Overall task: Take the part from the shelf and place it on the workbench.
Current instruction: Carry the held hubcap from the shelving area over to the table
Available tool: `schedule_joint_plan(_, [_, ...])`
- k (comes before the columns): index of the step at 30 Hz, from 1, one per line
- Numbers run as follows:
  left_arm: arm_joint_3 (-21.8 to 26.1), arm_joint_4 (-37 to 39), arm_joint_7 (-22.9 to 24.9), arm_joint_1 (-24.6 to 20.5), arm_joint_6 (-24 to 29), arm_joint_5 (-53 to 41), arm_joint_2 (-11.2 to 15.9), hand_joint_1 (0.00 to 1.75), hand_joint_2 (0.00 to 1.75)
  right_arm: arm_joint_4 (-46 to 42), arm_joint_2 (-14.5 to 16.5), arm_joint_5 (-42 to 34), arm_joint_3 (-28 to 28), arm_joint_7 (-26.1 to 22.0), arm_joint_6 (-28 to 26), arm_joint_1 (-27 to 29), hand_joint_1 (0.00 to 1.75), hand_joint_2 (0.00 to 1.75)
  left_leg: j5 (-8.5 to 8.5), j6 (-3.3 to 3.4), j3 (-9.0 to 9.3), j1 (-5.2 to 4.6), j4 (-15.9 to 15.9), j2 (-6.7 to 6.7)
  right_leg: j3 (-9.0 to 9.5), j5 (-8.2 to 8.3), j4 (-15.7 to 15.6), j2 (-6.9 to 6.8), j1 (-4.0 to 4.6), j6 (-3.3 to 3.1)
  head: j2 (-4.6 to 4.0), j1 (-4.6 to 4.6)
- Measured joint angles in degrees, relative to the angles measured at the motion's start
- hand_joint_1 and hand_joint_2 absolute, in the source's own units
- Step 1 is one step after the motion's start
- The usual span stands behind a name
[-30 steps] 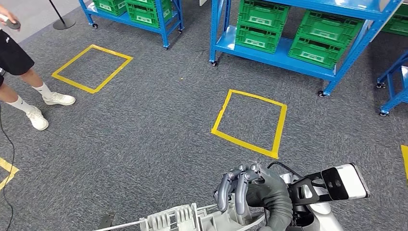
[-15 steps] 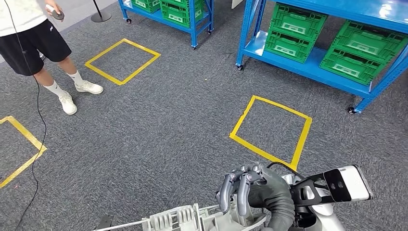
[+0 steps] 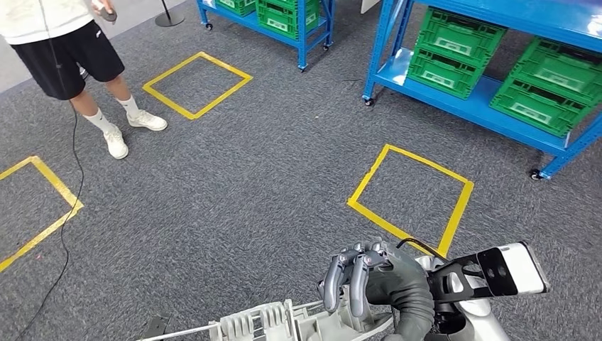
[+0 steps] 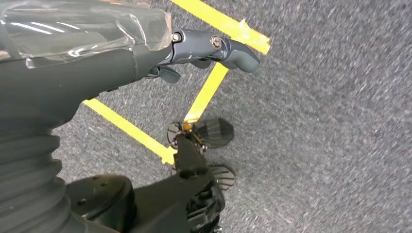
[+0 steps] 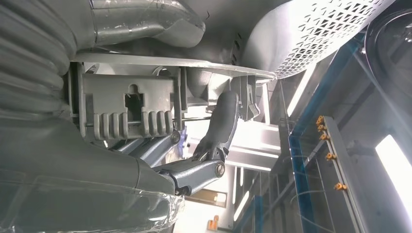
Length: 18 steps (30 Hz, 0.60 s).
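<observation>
my right hand (image 3: 369,284) sits low in the head view, its fingers (image 3: 357,280) curled over the end of the part (image 3: 277,323), a pale grey moulded piece with ribs and slots that reaches out to the left in front of my body. from the right wrist i see the same part (image 5: 128,109) close up, pressed against my palm, with a dark finger (image 5: 221,126) hooked around its edge, so this hand is clamped on it. my left hand (image 4: 145,53) hangs above the grey carpet (image 4: 330,107); i see one bent finger (image 4: 223,48) and nothing in the grasp, but i cannot tell how the rest of the hand lies. on the carpet ahead is a square of yellow tape (image 3: 410,199), and beyond it a blue shelf (image 3: 454,99) on castors carrying green crates (image 3: 454,51). a person (image 3: 71,50) in black shorts and white shoes stands at the far left, near another yellow tape square (image 3: 196,84).
</observation>
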Motion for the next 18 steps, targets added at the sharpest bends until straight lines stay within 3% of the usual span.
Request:
schedule_joint_plan(2, [0.0,0.0,0.1,-0.1,0.0,0.0,0.2,0.00,1.75,0.0,0.0,0.0,-0.1,-0.1,0.0,0.0,1.75,1.75,0.24,0.53,0.14,-0.14,-0.4,-0.87,0.04,-0.11,-0.1,-0.67,-0.03,0.56,0.00,-0.02])
schedule_joint_plan(4, [0.0,-0.1,0.1,-0.1,-0.1,-0.1,0.3,0.00,1.75,0.0,-0.1,0.0,-0.1,-0.2,0.0,0.0,1.75,1.75,0.86,1.11,0.77,0.13,-1.2,-1.88,-0.47,-0.98,1.2,0.25,-0.10,0.84,0.00,0.08])
schedule_joint_plan(7, [0.0,-0.2,0.2,-0.3,-0.2,-0.1,0.2,0.00,1.75,0.1,-0.2,0.0,-0.1,-0.4,0.0,0.0,1.75,1.75,1.33,1.55,0.96,0.34,-1.7,-3.54,-5.05,-5.17,11.0,2.78,-0.18,0.40,0.00,0.39])
schedule_joint_plan(9, [0.0,-0.2,0.2,-0.3,-0.2,-0.1,0.1,0.00,1.75,0.1,-0.2,0.0,-0.1,-0.4,0.0,0.0,1.75,1.75,1.34,1.57,0.89,0.31,-1.6,-4.83,-7.55,-6.39,15.8,3.13,-0.19,0.60,0.00,0.48])
schedule_joint_plan(10, [0.0,-0.2,0.2,-0.3,-0.3,-0.1,0.1,0.00,1.75,0.2,-0.2,0.0,-0.1,-0.4,0.0,0.0,1.75,1.75,1.33,1.54,0.90,0.32,-1.6,-5.51,-7.29,-5.67,15.0,3.21,-0.21,0.98,0.00,0.48])
schedule_joint_plan(12, [0.0,-0.2,0.2,-0.2,-0.4,-0.1,0.0,0.00,1.75,0.2,-0.2,0.0,-0.1,-0.4,0.0,0.0,1.75,1.75,1.22,1.34,0.91,0.39,-1.3,-6.79,-3.92,-2.42,7.6,4.00,-0.41,1.86,0.00,0.50])
schedule_joint_plan(13, [0.0,-0.2,0.2,-0.2,-0.5,-0.1,0.0,0.00,1.75,0.2,-0.2,0.0,-0.1,-0.4,0.0,-0.1,1.75,1.75,1.08,1.11,0.79,0.30,-1.0,-7.36,-2.17,-1.03,3.9,4.55,-0.45,1.95,0.00,0.52])
schedule_joint_plan(15, [0.1,-0.2,0.2,-0.2,-0.6,-0.1,-0.1,0.00,1.75,0.2,-0.2,0.0,-0.1,-0.4,0.0,-0.2,1.75,1.75,0.91,0.57,0.38,0.17,-0.6,-8.07,-0.50,0.19,0.3,5.17,-0.41,1.40,0.00,0.49])
schedule_joint_plan(18, [0.1,-0.2,0.3,0.0,-0.6,-0.1,0.0,0.00,1.75,0.2,0.0,0.0,-0.1,-0.4,0.0,-0.3,1.75,1.75,0.65,-0.16,-0.15,0.31,-0.2,-8.10,-0.45,0.34,0.2,4.44,-0.31,0.28,0.00,0.45])
